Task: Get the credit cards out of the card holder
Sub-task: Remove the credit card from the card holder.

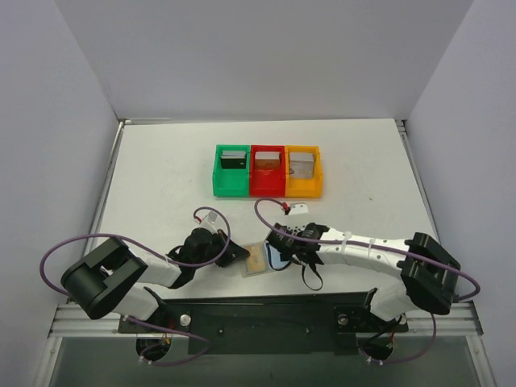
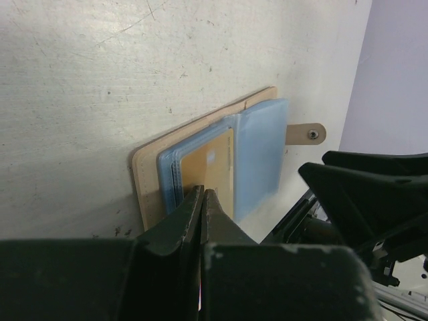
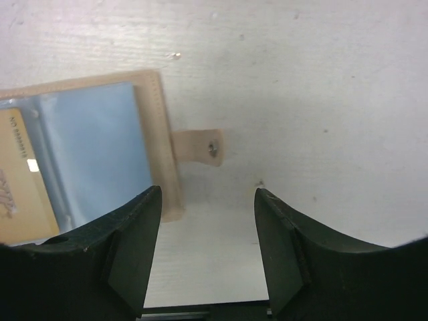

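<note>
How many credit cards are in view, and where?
4. Dark card in the green bin, brownish card in the red bin, grey card in the orange bin, gold card in the holder; more may hide inside.

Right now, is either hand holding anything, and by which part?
The left hand appears pinched on the near edge of the gold credit card in the card holder, though contact is hard to confirm. The right hand is open, holding nothing.

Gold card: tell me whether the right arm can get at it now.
Probably yes. The right gripper hangs open over the card holder's tab side; the gold card lies in the other panel, with the shut left gripper at its edge.
</note>
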Controlling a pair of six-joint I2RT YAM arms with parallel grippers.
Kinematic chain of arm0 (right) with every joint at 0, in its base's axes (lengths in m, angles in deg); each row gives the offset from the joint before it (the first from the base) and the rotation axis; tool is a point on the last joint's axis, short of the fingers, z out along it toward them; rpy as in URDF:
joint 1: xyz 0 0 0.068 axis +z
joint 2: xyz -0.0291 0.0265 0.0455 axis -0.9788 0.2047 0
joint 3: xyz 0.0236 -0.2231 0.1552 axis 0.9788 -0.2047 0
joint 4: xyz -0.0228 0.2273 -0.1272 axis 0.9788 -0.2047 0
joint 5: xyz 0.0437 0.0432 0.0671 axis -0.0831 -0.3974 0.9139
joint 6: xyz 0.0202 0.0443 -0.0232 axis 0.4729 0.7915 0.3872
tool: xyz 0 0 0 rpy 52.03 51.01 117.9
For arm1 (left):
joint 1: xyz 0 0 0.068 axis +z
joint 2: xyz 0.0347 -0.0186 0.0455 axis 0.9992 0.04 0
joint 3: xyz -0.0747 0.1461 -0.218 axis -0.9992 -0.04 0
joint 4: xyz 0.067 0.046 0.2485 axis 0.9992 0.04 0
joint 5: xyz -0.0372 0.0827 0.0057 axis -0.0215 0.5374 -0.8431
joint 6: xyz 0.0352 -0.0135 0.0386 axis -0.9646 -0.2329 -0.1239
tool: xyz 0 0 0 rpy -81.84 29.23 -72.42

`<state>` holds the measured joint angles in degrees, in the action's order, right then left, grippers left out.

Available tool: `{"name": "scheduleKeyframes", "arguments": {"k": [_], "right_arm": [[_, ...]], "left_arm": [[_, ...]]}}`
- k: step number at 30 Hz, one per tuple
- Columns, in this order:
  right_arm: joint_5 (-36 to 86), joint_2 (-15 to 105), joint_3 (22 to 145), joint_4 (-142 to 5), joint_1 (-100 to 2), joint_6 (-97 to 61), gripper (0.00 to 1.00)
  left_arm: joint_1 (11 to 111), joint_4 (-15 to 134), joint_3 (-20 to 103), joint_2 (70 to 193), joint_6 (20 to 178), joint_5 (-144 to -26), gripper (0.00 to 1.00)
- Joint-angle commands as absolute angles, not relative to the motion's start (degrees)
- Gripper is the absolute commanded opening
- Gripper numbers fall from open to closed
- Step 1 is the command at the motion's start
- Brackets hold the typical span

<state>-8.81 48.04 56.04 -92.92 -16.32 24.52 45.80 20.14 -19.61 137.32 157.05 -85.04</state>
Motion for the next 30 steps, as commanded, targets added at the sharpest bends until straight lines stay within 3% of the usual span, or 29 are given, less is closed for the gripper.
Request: {"name": "scheduleKeyframes", "arguments": {"k": [1,10,18,30], "right_arm": [[-10.35,42.48,55.05,-96.03,-19.13,23.59,0.52],[-10.53,33.96,58.65,-93.23,-14.83,18.23,0.50],[10.64,36.75,58.66,-77.15,-14.38,13.65,0.46],[26.03,43.70,47.24,-58.96,-21.40,19.10,0.41]], "left_arm": [[45.61,19.69,-18.94,136.87,155.76,-85.29,0.00],[45.70,20.04,-19.73,133.18,154.97,-85.21,0.00],[45.70,26.01,-18.86,124.83,152.07,-84.16,0.00],[45.61,31.39,-21.67,119.20,150.40,-84.50,0.05]]}}
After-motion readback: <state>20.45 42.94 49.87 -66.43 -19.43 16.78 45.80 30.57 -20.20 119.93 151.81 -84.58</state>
